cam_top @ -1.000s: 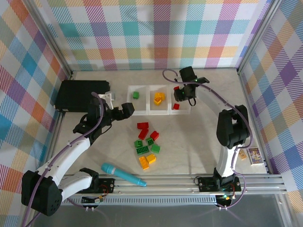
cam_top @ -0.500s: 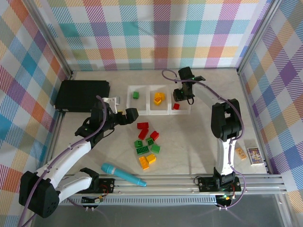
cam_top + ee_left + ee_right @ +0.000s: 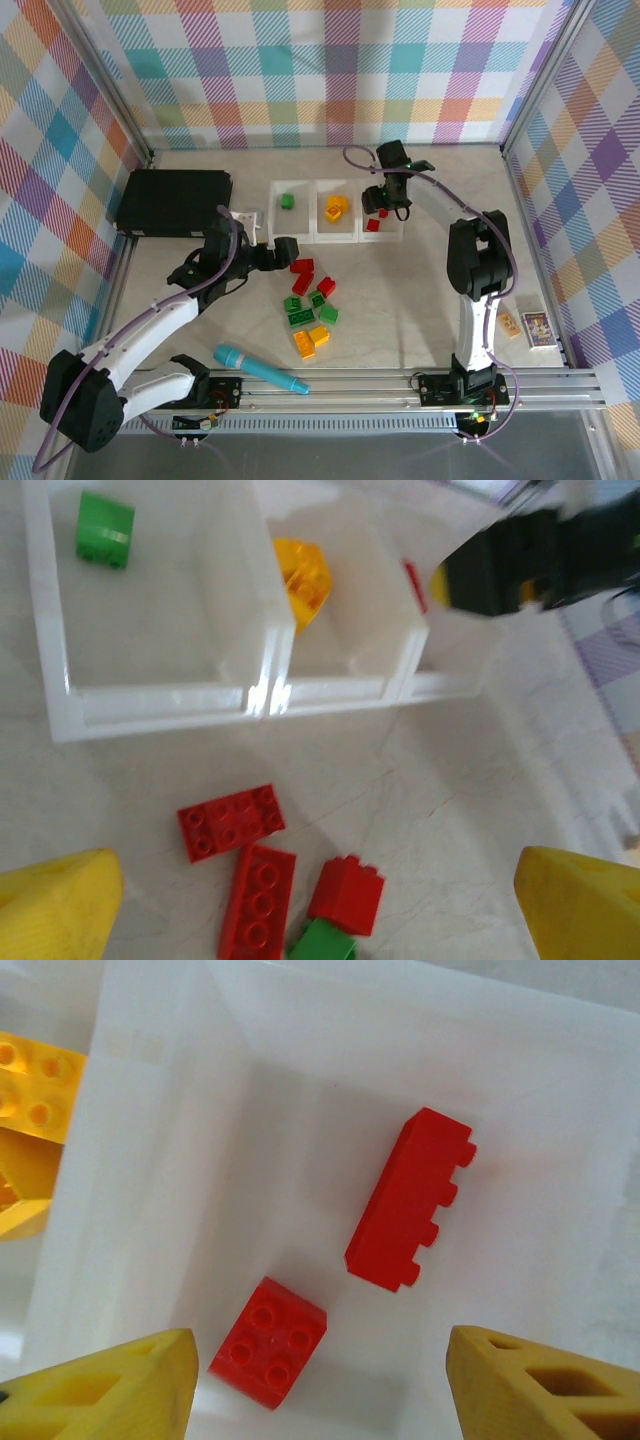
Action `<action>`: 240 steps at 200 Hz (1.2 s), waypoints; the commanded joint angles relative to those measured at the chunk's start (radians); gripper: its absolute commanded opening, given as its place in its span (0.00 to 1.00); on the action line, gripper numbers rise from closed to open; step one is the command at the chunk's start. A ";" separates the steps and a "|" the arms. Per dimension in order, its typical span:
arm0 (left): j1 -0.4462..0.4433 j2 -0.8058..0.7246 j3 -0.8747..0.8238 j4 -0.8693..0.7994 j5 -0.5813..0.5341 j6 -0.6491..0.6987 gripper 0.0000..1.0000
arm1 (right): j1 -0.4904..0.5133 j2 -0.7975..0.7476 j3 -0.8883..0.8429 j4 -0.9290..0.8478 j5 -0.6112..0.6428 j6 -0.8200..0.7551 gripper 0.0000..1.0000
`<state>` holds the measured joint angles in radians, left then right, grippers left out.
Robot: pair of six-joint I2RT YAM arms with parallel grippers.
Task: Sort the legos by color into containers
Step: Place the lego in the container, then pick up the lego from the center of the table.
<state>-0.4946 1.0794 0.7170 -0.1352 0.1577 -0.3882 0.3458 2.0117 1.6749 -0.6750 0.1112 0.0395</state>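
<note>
The right gripper is spread and pinches nothing. I have it hanging over the right tray, which serves as the red one. Two red bricks lie on its floor: a square one, studs up, and a long one tipped on its side. Neither touches a finger. The tipped brick needs no correction, since sorting depends on compartment and not on pose.

The left gripper is spread wide and empty. It sits high over the far edge of the pile on the counter, on the side nearest the trays. Its camera looks down on three red bricks: two flat ones and a cube just beside a green piece. The wide opening suits an approach to bricks lying close together.

- Left tray: one green brick.
- Middle tray: yellow bricks.

I judge the task under half done, as most bricks lie loose. The next pick calls for isolating one red brick from its neighbours. The risk is catching two at once.
</note>
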 commanded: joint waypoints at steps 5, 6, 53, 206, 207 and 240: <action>-0.028 0.055 0.041 -0.094 -0.053 0.054 1.00 | -0.005 -0.140 -0.033 0.009 -0.039 0.051 0.68; -0.030 0.057 0.042 -0.096 -0.055 0.054 1.00 | -0.005 -0.143 -0.035 0.010 -0.043 0.052 0.68; -0.100 0.154 0.081 -0.106 -0.084 0.060 1.00 | -0.002 -0.359 -0.240 0.155 -0.223 0.094 0.68; -0.336 0.615 0.483 -0.416 -0.117 0.294 0.82 | -0.003 -0.849 -0.767 0.338 -0.081 0.149 0.78; -0.337 0.616 0.484 -0.417 -0.117 0.295 0.82 | -0.002 -0.850 -0.769 0.339 -0.080 0.149 0.78; -0.353 0.675 0.523 -0.450 -0.157 0.300 0.79 | -0.002 -0.867 -0.784 0.331 -0.063 0.159 0.79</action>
<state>-0.8310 1.7176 1.1957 -0.5098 0.0463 -0.1104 0.3458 1.1664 0.9031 -0.3656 0.0162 0.1802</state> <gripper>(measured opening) 0.802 0.788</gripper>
